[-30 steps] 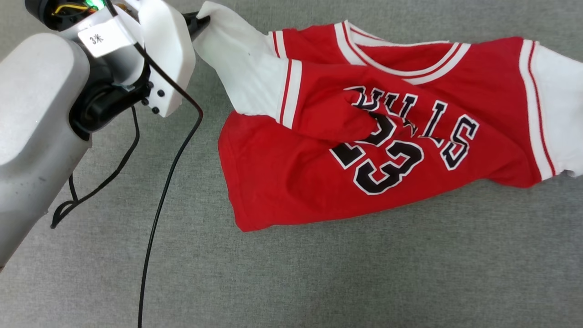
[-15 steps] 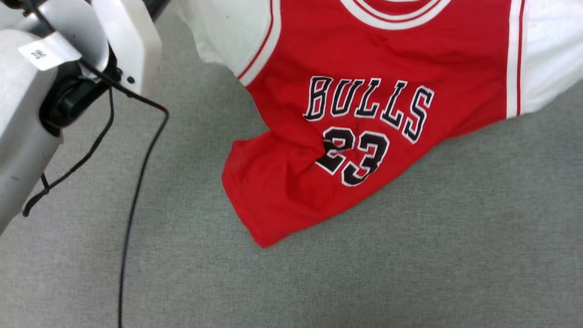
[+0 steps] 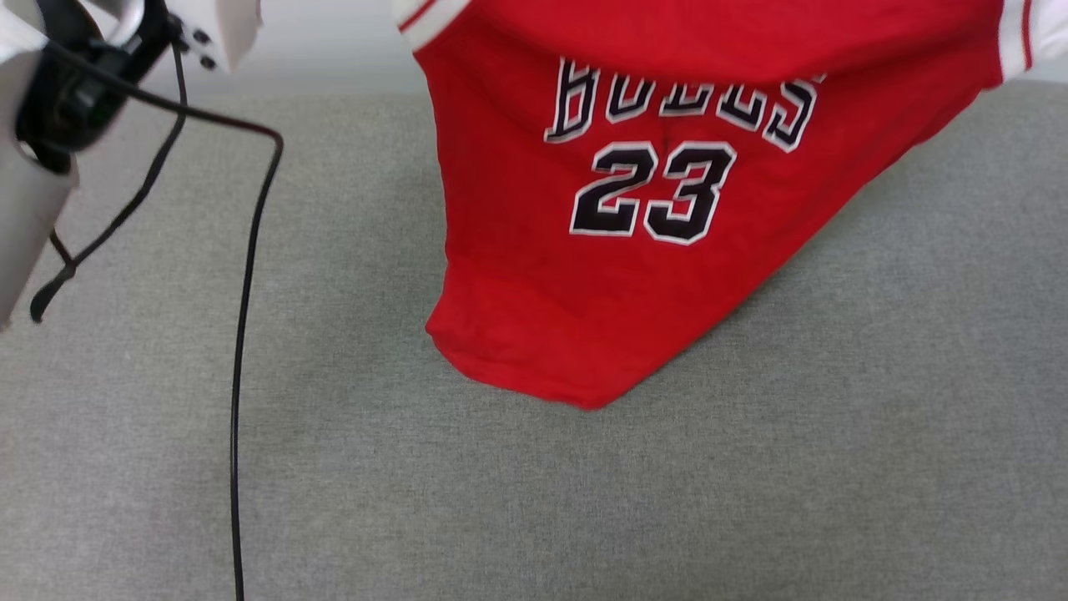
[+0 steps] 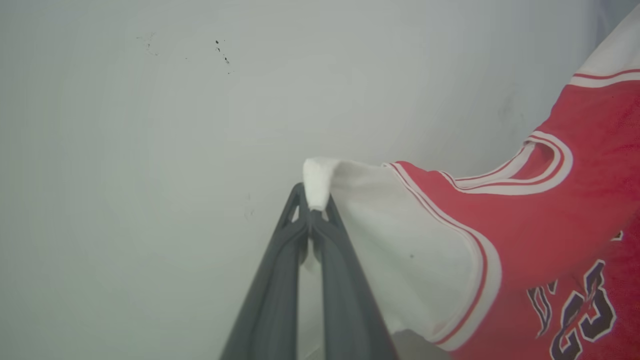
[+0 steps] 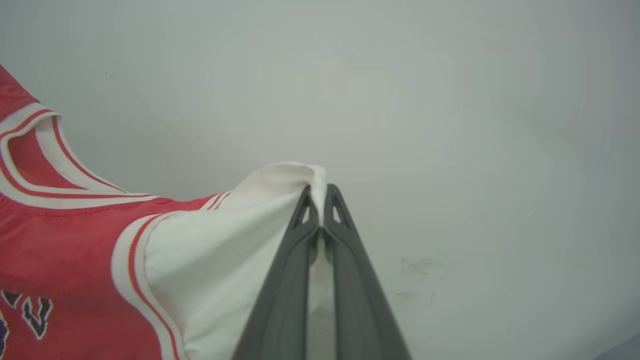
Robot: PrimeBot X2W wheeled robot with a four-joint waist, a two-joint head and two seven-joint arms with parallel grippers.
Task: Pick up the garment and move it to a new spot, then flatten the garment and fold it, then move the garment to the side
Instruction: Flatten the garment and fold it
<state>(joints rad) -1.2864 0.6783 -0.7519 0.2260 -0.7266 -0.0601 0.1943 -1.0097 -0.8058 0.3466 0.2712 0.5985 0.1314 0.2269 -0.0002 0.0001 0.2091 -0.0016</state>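
Observation:
The garment (image 3: 634, 275), a red jersey with black "BULLS 23" lettering, hangs by its two white sleeves, and its lower hem rests bunched on the grey cloth surface (image 3: 751, 467). In the left wrist view my left gripper (image 4: 312, 210) is shut on the tip of one white sleeve (image 4: 400, 250). My right gripper (image 5: 317, 200) pinches the other white sleeve (image 5: 220, 260), jaws shut. The striped collar (image 4: 530, 172) sags between them. Part of my left arm (image 3: 33, 150) shows at the head view's top left.
A black cable (image 3: 242, 334) drops from my left arm across the grey surface on the left. A pale wall (image 4: 150, 125) stands behind the lifted jersey in both wrist views.
The jersey went from lying crumpled on the surface to hanging upright by its sleeves, only the hem touching. My left arm rose toward the top left; the head view has shifted too.

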